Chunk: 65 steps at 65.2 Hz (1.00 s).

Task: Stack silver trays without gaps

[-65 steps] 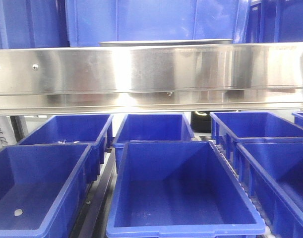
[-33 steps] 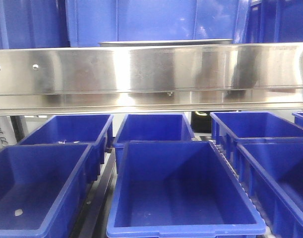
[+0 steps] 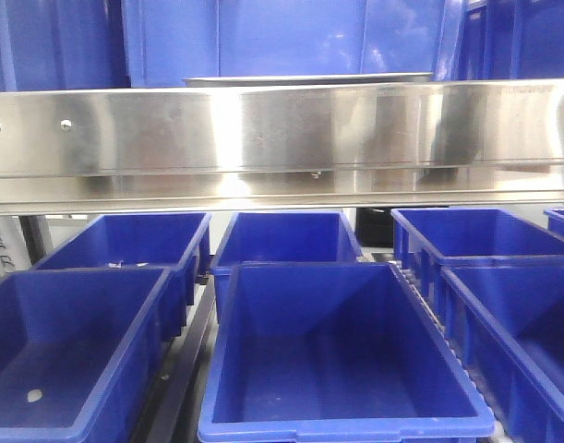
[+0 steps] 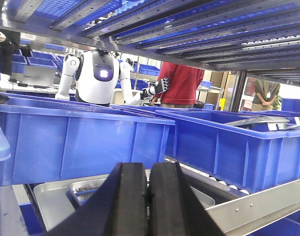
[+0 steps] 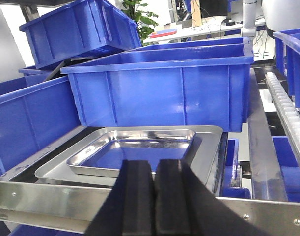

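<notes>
Two silver trays lie nested on the upper shelf. The small shiny tray (image 5: 140, 146) sits inside the larger, duller tray (image 5: 209, 143), shifted toward its left side. My right gripper (image 5: 154, 165) is shut and empty, in front of the shelf rail, short of the trays' near edge. From the other side, my left gripper (image 4: 148, 169) is shut and empty too, hiding much of the small tray (image 4: 86, 188) and the large tray (image 4: 51, 206). In the front view only a thin tray edge (image 3: 309, 79) shows above the rail; neither gripper appears there.
A brushed-steel shelf rail (image 3: 282, 138) crosses in front of the trays. Blue plastic bins (image 5: 159, 88) stand close behind and beside them, and more bins (image 3: 342, 360) fill the lower level. A white humanoid robot (image 4: 98, 76) and people stand in the background.
</notes>
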Tool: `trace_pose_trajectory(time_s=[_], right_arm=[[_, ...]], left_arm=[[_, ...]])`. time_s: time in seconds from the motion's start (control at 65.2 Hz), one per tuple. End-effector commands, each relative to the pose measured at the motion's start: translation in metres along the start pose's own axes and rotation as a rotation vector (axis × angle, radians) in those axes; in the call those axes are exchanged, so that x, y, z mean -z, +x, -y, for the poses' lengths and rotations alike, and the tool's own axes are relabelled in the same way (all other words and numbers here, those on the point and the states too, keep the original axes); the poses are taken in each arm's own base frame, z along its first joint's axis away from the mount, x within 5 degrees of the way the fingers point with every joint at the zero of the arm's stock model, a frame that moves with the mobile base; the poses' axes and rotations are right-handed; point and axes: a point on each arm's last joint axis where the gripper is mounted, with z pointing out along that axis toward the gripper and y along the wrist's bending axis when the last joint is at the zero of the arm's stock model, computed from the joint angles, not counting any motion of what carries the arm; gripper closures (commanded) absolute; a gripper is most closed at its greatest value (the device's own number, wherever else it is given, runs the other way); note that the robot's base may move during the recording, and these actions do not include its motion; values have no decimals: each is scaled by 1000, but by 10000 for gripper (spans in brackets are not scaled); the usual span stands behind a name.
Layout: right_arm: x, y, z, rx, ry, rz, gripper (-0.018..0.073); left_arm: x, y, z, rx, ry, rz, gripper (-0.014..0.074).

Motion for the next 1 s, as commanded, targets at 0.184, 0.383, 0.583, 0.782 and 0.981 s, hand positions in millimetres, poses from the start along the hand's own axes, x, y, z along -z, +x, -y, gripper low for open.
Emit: trace_pose_trajectory(time_s=[0.184,0.383,0.583,0.782,0.981], right_arm=[[2,-1,0,16,-6,18,643],[5,-9,-2,232,-18,114,643],[5,-5,15,324,142,267,643],[11,42,38,321,284,227,643],[25,93,52,305,382,136,643]], left_arm=[[1,-2,1,-8,8,20,603],[1,-2,1,-8,8,20,603],[1,-2,1,-8,8,20,603],[1,-2,1,-8,8,20,603],[1,-2,1,-8,8,20,603]])
